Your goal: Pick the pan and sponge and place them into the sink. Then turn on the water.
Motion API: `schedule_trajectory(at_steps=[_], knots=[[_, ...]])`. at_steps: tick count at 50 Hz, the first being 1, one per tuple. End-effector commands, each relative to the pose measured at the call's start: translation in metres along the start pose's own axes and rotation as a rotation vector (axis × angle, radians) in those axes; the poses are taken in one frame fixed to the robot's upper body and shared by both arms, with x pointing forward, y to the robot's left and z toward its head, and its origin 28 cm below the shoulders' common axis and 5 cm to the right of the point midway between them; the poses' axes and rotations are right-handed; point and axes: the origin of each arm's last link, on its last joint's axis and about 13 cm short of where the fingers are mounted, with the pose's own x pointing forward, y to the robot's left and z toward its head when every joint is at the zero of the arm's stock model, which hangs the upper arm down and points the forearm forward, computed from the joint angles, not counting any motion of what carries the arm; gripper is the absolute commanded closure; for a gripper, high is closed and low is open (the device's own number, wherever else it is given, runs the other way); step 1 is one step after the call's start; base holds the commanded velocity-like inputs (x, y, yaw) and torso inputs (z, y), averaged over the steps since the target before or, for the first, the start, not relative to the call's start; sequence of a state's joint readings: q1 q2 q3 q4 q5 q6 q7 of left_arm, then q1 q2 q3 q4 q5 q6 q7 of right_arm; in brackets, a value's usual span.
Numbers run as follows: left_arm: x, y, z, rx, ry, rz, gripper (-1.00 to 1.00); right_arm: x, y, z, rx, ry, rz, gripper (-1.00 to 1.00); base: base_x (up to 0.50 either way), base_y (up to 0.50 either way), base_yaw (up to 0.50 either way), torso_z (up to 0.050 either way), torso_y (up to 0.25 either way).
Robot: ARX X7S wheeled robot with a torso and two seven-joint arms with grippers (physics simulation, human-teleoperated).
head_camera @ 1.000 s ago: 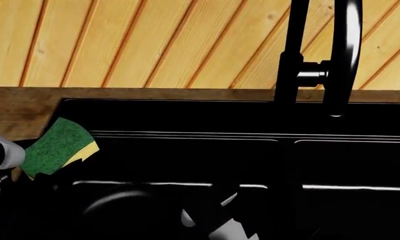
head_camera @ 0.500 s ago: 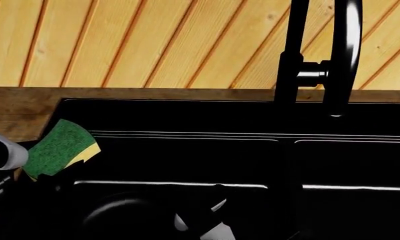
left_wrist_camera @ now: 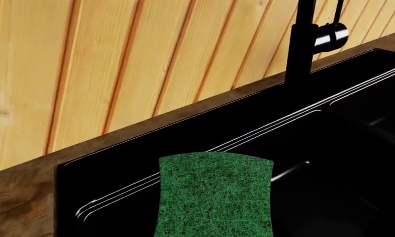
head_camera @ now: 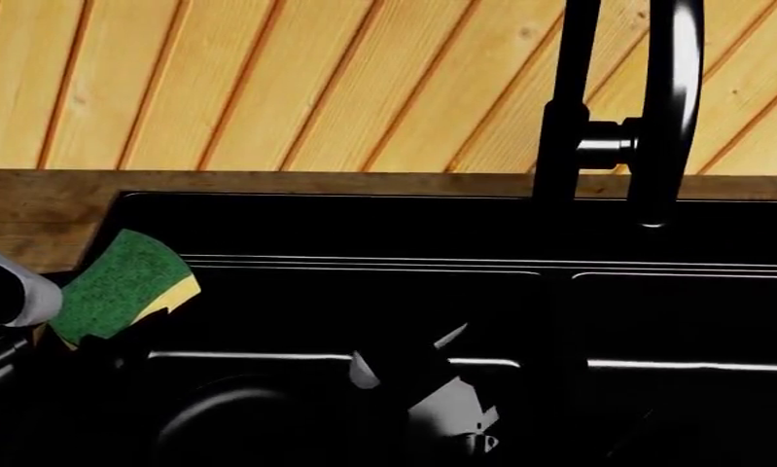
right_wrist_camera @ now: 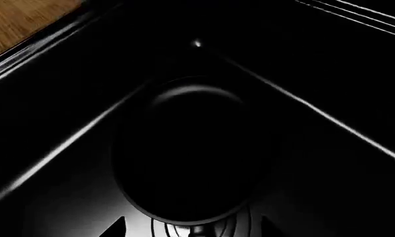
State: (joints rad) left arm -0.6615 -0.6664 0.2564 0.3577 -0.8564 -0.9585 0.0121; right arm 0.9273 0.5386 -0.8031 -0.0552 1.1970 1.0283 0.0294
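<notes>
Head view: sponge [head_camera: 119,284] above sink [head_camera: 362,229] edge.

1. The sponge [head_camera: 119,285] was dark green and finely speckled on its scouring face, with a yellow foam layer showing at one edge.
2. The sink [head_camera: 362,229] was glossy black, its ridged rims drawn as thin pale highlight lines.
3. The pan [right_wrist_camera: 191,153] was all black, marked out only by a faint grey gleam along its rim.
4. The tap [head_camera: 621,126] was black with soft grey reflections.
5. The wall [head_camera: 298,78] was light honey-coloured wood, striped with slanted orange-brown plank seams.
6. The countertop [head_camera: 38,209] was darker brown wood with streaky grain.
7. The right arm [head_camera: 446,413] showed light grey against the black basin.
</notes>
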Motion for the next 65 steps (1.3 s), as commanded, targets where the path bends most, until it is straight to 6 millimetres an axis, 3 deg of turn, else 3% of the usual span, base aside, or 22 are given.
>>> schedule_trajectory(at_steps=[1, 12, 13, 18, 25, 41, 46, 52, 65], knots=[[-0.002, 0.002, 0.001, -0.007, -0.002, 0.001, 1.0, -0.048, 0.018, 0.022, -0.078, -0.132, -0.069, -1.0, 0.0, 0.0, 0.0, 0.0, 0.0], [-0.004, 0.005, 0.001, -0.007, -0.002, 0.0, 1.0, -0.063, 0.021, 0.022, -0.132, -0.288, -0.134, -1.0, 0.0, 0.0, 0.0, 0.0, 0.0], [-0.004, 0.005, 0.0, -0.006, -0.001, 0.0, 1.0, -0.058, 0.026, 0.014, -0.159, -0.238, -0.128, -1.0, 0.0, 0.0, 0.0, 0.0, 0.0], [0.0, -0.002, 0.001, -0.006, -0.003, -0.002, 1.0, -0.055, 0.033, -0.005, -0.148, -0.334, -0.176, -1.0, 0.0, 0.0, 0.0, 0.0, 0.0], [-0.005, 0.002, 0.002, -0.007, -0.009, -0.002, 1.0, -0.062, 0.043, -0.024, -0.111, -0.414, -0.239, -1.0, 0.0, 0.0, 0.0, 0.0, 0.0], [-0.004, 0.002, 0.001, -0.01, -0.006, -0.003, 1.0, -0.101, 0.045, -0.049, -0.019, -0.566, -0.353, -1.0, 0.0, 0.0, 0.0, 0.0, 0.0], [0.005, -0.005, 0.001, -0.015, -0.001, 0.001, 1.0, -0.114, 0.044, -0.047, -0.005, -0.608, -0.436, -1.0, 0.0, 0.0, 0.0, 0.0, 0.0], [0.003, -0.005, -0.001, -0.003, 0.007, -0.021, 1.0, -0.127, 0.042, -0.047, 0.051, -0.612, -0.528, -1.0, 0.0, 0.0, 0.0, 0.0, 0.0], [0.027, -0.021, -0.01, 0.042, 0.073, -0.1, 1.0, -0.152, 0.047, -0.045, 0.089, -0.601, -0.639, -1.0, 0.0, 0.0, 0.0, 0.0, 0.0]])
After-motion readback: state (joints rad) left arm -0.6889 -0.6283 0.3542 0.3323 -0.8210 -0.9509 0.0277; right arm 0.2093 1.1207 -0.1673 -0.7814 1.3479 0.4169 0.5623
